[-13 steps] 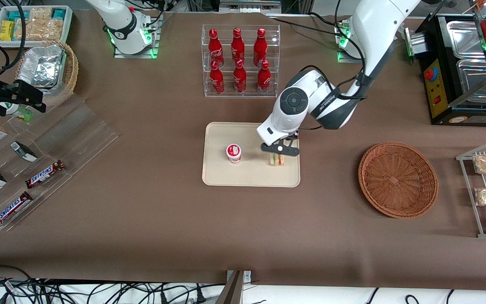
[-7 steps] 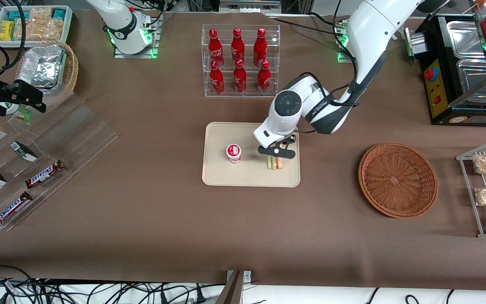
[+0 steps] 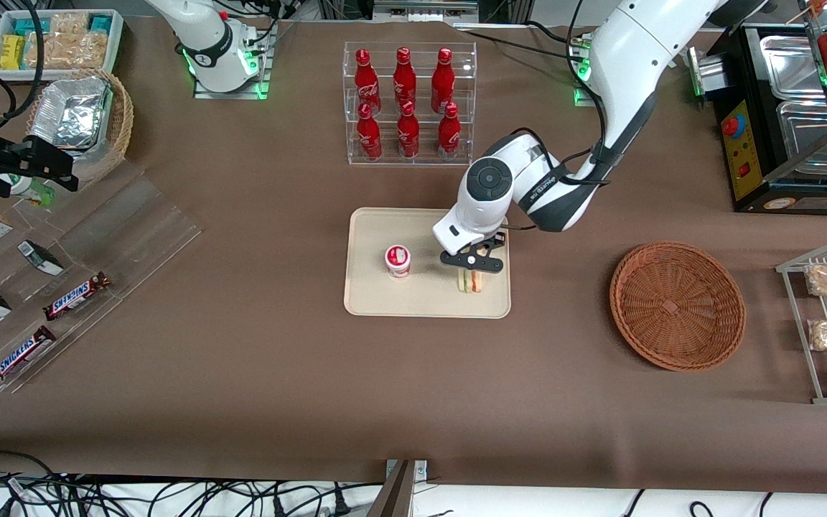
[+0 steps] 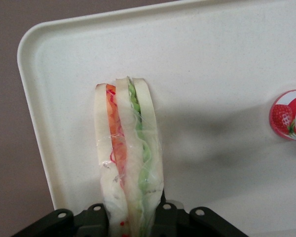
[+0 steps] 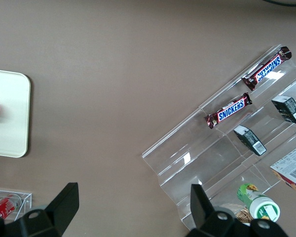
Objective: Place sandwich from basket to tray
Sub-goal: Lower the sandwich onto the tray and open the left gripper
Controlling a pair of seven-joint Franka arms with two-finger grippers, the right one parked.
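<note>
Sandwich being released upright at the tray's basket-side end.

On the bench, a strawberry-lidded cup (image 3: 398,260) stands mid-tray (image 3: 374,298); beside it the gripper (image 3: 472,271) is releasing the sandwich (image 3: 470,282), 1 wedge on edge near the tray's edge closest to the front camera, toward the corner. Whether it touches the tray is unclear. The basket (image 3: 677,305) sits well apart, toward the working arm's end.

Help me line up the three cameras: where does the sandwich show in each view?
Front view: the sandwich is at the tray, under the gripper, beside the yogurt cup.
Left wrist view: the sandwich fills the middle, between the fingers, with the tray behind it in the picture.
Right wrist view: not in it.
Shared landmark: the tray.
</note>
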